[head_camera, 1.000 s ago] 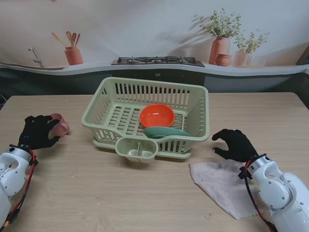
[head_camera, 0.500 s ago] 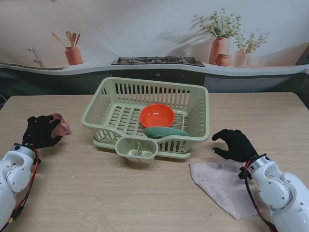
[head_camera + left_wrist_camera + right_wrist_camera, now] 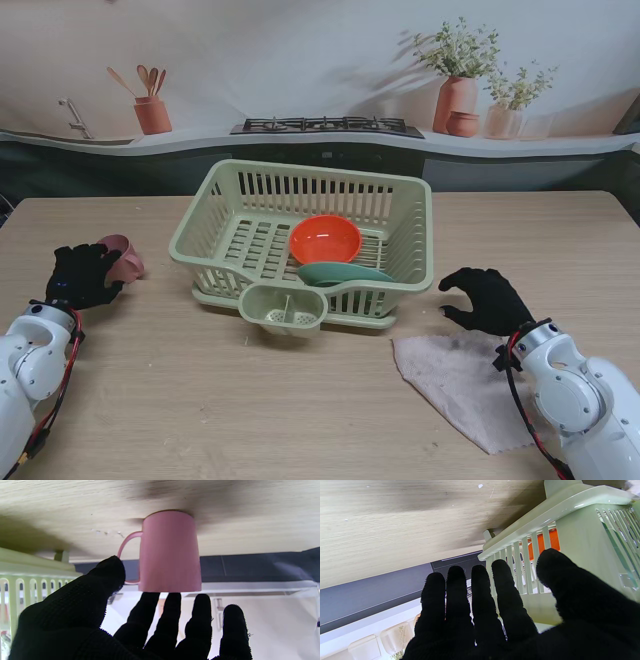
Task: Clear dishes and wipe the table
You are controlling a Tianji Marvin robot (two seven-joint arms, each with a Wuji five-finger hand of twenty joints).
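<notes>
Spread, empty left hand (image 3: 82, 276) faces pink mug (image 3: 122, 257) (dish rack (image 3: 305, 243) beside); right hand (image 3: 490, 298) splayed, empty.

Readable text: none in any of the three views.
Pink mug (image 3: 170, 552): plain side, no print or logo on the face that shows.
Dish rack (image 3: 400, 215): bare green plastic, no brand mark visible.
Orange bowl (image 3: 325, 238): no marking.
Cloth (image 3: 455, 385): at the table's near right edge, no tag or lettering to be seen.
Black gloves: no label visible on either.
Back wall: painted pots and utensils only; possibly too soft from the stand to show fine lettering.
</notes>
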